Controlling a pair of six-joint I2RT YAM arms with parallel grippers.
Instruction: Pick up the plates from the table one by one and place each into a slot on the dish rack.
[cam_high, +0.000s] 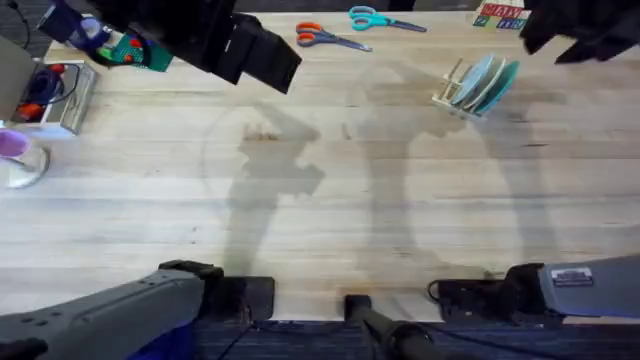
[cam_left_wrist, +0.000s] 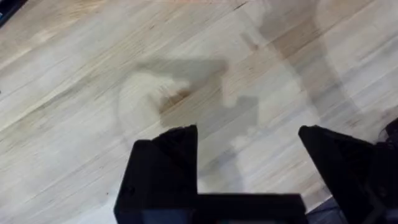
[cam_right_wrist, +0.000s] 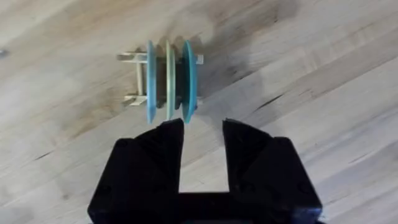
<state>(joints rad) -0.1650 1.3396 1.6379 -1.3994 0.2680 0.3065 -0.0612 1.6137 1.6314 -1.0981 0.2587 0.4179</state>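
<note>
Round teal-blue and cream plates (cam_right_wrist: 169, 81) are standing in small wooden dowel rack (cam_right_wrist: 138, 79). Right pincer (cam_right_wrist: 203, 134) is hanging just beside them, part open, w/ nothing held; left pincer (cam_left_wrist: 249, 146) is gaping wide, empty. Best backing off straight, no nudging rack.

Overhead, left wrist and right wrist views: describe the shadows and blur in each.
Overhead: two soft arm shadows cross the table, and the raised arms at the top edge are dark and blurred. Left wrist: the left gripper casts a blocky shadow on the planks; its open fingers look soft. Right wrist: the dish rack with its plates is fairly sharp, a dark shadow beside it.

Overhead: letters on coloured box at top right, white label on arm at lower right.
</note>
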